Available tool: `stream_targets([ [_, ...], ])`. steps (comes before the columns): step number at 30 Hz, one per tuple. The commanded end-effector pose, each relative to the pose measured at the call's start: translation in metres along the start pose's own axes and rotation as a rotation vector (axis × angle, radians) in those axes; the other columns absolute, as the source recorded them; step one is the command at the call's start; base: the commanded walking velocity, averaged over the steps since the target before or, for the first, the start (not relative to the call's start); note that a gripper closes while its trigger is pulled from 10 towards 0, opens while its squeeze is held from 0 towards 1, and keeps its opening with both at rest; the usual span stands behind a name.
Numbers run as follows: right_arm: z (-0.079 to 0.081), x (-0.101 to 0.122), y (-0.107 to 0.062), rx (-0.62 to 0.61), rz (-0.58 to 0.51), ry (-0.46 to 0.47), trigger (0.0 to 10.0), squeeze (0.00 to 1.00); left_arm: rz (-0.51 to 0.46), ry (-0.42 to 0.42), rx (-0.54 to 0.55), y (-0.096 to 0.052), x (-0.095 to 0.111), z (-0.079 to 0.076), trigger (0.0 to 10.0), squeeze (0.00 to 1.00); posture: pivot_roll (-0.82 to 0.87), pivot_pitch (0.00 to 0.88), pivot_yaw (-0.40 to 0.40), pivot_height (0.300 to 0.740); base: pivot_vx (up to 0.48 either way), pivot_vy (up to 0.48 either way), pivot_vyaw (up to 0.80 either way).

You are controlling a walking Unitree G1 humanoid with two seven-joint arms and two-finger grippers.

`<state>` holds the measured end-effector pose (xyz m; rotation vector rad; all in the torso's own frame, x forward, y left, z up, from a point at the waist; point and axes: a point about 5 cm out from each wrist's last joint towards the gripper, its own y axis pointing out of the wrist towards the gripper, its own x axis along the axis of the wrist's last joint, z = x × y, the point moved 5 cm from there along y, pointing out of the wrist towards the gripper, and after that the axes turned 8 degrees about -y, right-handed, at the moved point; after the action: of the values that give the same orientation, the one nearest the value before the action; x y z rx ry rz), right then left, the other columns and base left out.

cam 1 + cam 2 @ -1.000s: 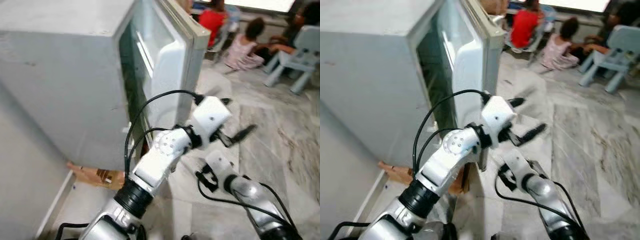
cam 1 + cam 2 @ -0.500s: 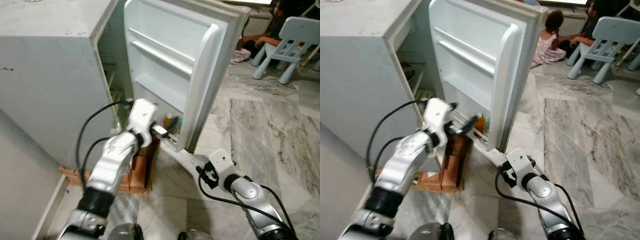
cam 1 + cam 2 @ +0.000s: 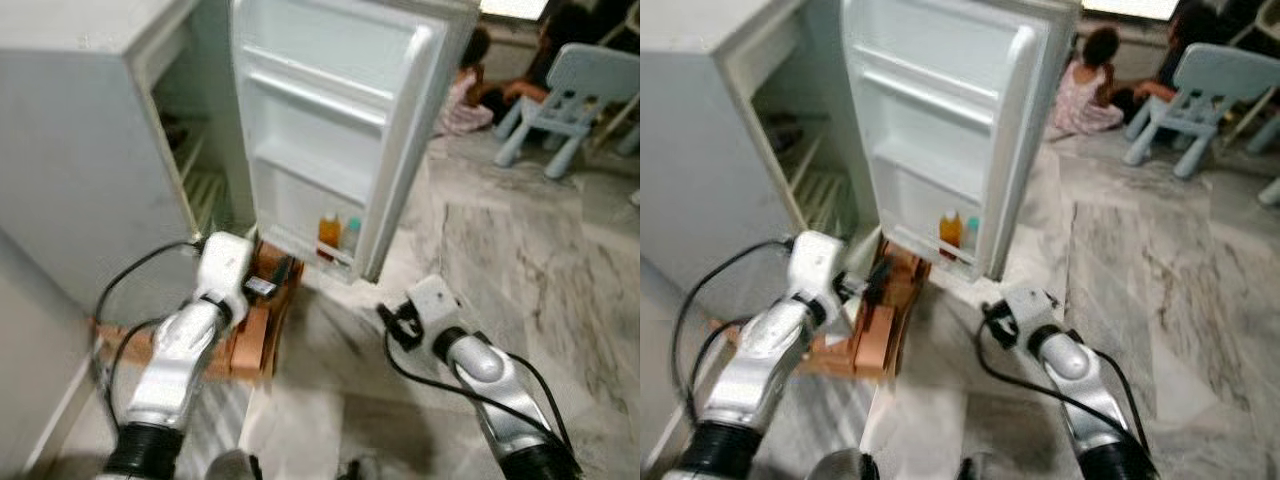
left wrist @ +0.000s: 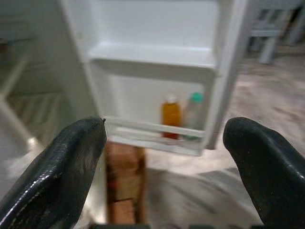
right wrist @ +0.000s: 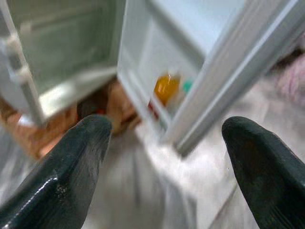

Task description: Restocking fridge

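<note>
Both grippers, left gripper (image 4: 164, 157) and right gripper (image 5: 164, 157), were spread wide, holding nothing. Fridge (image 3: 90, 150) door (image 3: 340, 130) stood open, two bottles (image 3: 338, 234) on its bottom shelf. Risk: left arm bumping door shut.

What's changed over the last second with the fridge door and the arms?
The fridge door has gone from partly open to wide open. The left gripper dropped from beside the door edge to low by the wooden stand, fingers open and empty. The right gripper rose a little and stayed open. The orange bottle sits on the bottom door shelf.
</note>
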<state>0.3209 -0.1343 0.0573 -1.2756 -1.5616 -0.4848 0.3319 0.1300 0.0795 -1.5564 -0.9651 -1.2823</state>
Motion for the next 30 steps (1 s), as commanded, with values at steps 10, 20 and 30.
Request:
stream_targets([
  [10, -0.042, 0.008, 0.002, -0.197, 0.013, -0.006, 10.0, 0.0, -0.002, 0.01, 0.18, -0.034, -0.006, 0.045, 10.0, 0.0, -0.01, 0.045, 0.005, 0.74, 0.405, -0.155, 0.0],
  [20, -0.023, 0.016, 0.006, -0.192, -0.017, -0.015, 10.0, 0.0, -0.039, 0.013, 0.134, -0.017, 0.009, 0.034, 10.0, 0.0, -0.02, 0.036, 0.025, 0.74, 0.461, 0.0, 0.0],
  [30, -0.025, 0.024, 0.012, -0.2, -0.053, 0.075, 10.0, 0.0, -0.017, 0.001, 0.056, -0.007, 0.001, 0.01, 10.0, 0.0, -0.03, 0.041, 0.021, 0.74, 0.461, 0.0, 0.0],
])
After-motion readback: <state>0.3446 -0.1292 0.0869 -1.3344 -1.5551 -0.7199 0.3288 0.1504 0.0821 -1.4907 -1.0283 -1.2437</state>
